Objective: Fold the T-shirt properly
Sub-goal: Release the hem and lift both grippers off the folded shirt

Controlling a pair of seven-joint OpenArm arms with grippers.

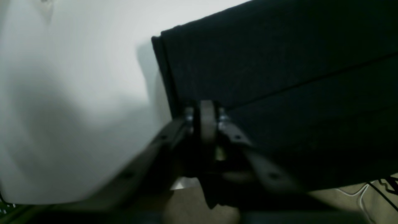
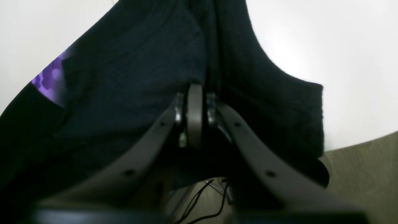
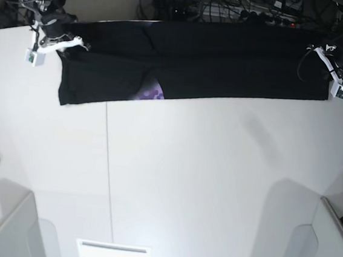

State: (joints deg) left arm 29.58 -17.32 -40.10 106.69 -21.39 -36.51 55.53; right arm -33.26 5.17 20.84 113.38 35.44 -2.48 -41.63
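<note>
Both arms reaching to the far edge of the white bench, well apart. Left gripper clamped on the black T-shirt near one folded corner; right gripper clamped on its opposite end. Stretched in a long band between them, purple print peeking out below.

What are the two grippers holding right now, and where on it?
Both hold the T-shirt: the left gripper pinches a folded corner, the right gripper the opposite end.
</note>
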